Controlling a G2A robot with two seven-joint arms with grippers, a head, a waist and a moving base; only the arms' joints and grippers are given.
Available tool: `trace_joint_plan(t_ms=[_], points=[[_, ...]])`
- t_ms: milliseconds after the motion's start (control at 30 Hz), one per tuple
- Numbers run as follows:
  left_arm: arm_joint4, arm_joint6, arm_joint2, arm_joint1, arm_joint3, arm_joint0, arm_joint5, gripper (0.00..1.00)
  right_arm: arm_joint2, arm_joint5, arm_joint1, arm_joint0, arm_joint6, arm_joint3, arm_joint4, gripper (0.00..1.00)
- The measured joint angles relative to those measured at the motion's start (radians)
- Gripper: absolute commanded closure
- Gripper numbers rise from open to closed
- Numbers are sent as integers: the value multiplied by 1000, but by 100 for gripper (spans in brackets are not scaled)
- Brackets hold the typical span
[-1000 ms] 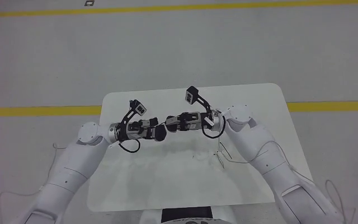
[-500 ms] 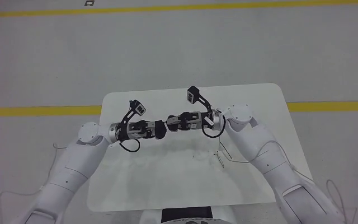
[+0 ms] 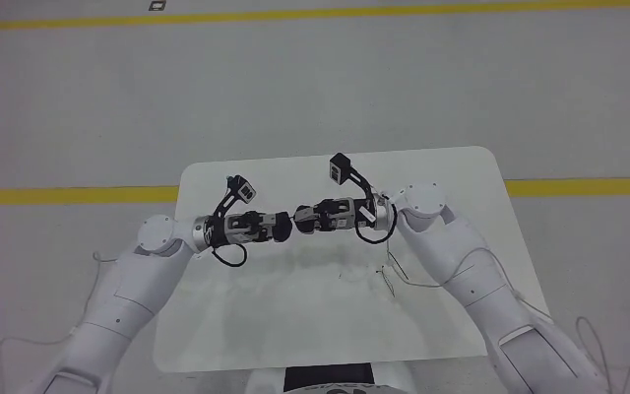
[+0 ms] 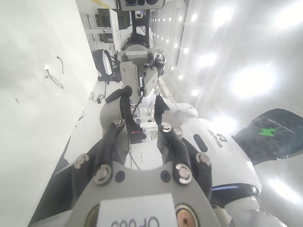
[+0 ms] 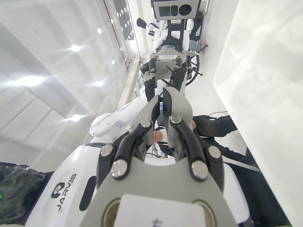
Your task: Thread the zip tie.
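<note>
Above the middle of the white table [image 3: 443, 177] my two grippers meet tip to tip. My right gripper [image 3: 301, 217] [image 5: 162, 100] has its fingers pressed almost together on a thin black zip tie [image 4: 136, 106]. The tie's strand trails out of its tips toward my left gripper. My left gripper [image 3: 283, 226] [image 4: 142, 99] stands open, its black-wrapped fingertips [image 4: 123, 95] spread on either side of the right gripper's tips. In the left wrist view the strand runs between them. I cannot tell whether the strand touches either fingertip.
Several loose black zip ties [image 3: 394, 268] [image 4: 55, 79] lie on the table by the right arm's forearm. The table's near half is bare white surface, and grey floor with yellow lines surrounds it.
My left gripper has closed from wide open to partly open and now lines up with the right gripper's tips. The right gripper has hardly moved.
</note>
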Motion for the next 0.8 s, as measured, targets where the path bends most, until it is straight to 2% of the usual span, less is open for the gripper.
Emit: trace_joint_plan(t_ms=[433,633,800], points=[[11,15,1,-1,3,4,-4,94,-9,7,5,2,-9,-1,-11,100],[16,19,2,-2,3,3,-4,95,-14,8,6,4,-8,1,-12,100],[17,19,2,-2,3,2,-3,91,-18,7,6,6,-8,3,-8,100]])
